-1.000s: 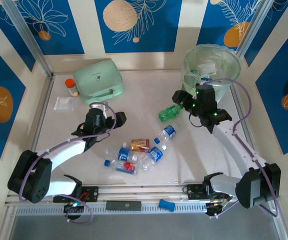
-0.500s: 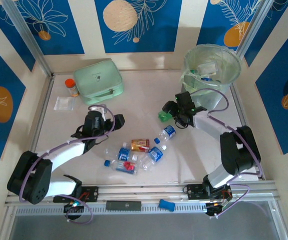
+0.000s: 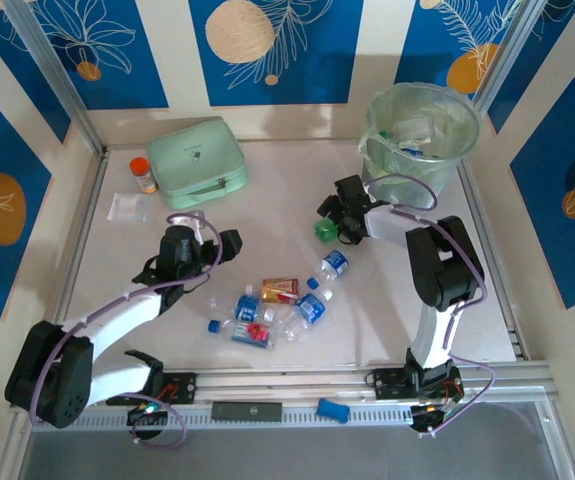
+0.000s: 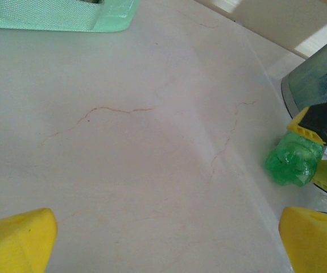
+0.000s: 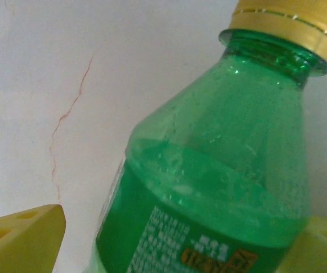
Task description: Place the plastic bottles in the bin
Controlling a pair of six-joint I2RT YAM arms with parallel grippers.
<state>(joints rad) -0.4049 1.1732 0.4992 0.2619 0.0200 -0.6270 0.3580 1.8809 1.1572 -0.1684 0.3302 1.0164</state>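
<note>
A green plastic bottle (image 3: 326, 229) with a yellow cap (image 5: 288, 23) lies on the table just left of the bin's foot. My right gripper (image 3: 339, 215) is down over it, open. Its yellow fingers (image 5: 21, 239) straddle the bottle's body (image 5: 208, 193), with a gap on the left side. Several clear bottles (image 3: 267, 312) with blue or red labels lie in a cluster at the table's middle front. The bin (image 3: 422, 130) stands at the far right with bottles inside. My left gripper (image 3: 215, 232) hovers open and empty left of the cluster, and its fingertips (image 4: 15, 242) frame bare table.
A mint-green zip case (image 3: 199, 160) sits at the back left, with an orange-capped jar (image 3: 144, 175) and a small clear bag (image 3: 129, 207) beside it. A blue object (image 3: 333, 410) lies on the front rail. The left wrist view shows the green bottle (image 4: 291, 162) between the right gripper's fingers.
My right arm swung from beside the bin down and left to the green bottle, and its jaws now straddle it. The left gripper shifted slightly.
</note>
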